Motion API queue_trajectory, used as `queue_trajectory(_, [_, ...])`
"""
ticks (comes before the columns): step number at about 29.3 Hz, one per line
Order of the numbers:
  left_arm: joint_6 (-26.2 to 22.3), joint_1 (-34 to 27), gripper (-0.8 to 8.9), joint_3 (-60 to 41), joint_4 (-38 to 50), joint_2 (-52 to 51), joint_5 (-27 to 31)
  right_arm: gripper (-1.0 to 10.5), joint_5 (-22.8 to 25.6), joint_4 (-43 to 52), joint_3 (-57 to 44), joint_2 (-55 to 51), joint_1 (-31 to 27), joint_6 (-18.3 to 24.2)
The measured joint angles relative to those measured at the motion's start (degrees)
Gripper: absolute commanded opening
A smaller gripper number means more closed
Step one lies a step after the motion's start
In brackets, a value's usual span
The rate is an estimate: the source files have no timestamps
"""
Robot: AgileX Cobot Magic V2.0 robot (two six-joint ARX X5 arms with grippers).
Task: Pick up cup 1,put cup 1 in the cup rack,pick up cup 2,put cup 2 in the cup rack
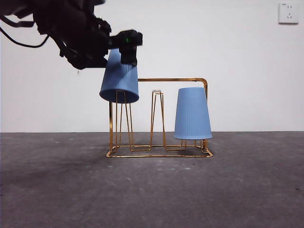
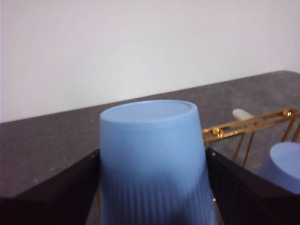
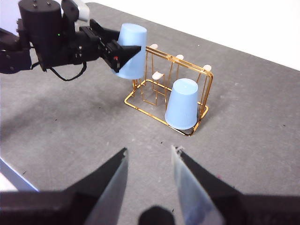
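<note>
left claw (image 1: 124, 47): clamped on inverted blue cup (image 1: 119, 78), over cup rack's (image 1: 159, 118) end prong | second cup (image 1: 192, 114): seated on rack's opposite end | right claw (image 3: 149, 161): parted, empty, well away from rack

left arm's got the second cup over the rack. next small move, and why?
Probably lower it straight down, jaws kept shut. The left gripper holds the inverted blue cup with its rim just over the end prong of the cup rack, not yet seated and slightly tilted. The other cup already sits low on its prong. The right gripper waits open, clear of the rack.
</note>
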State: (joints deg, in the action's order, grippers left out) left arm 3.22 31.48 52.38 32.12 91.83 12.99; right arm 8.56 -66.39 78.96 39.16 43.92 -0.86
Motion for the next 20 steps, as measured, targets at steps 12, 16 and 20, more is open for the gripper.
queue_trajectory(12, [4.0,0.0,-0.06,0.0,-0.9,6.3,0.0,1.6,0.0,0.0,0.0,0.0,0.0,0.0])
queue_trajectory(16, [5.0,-0.2,-0.06,0.0,-2.6,6.9,0.1,1.6,0.0,0.0,0.0,0.0,0.0,0.0])
queue_trajectory(20, [5.0,-0.2,-0.06,0.2,-4.7,7.6,0.5,1.6,0.0,0.0,0.0,0.0,0.0,0.0])
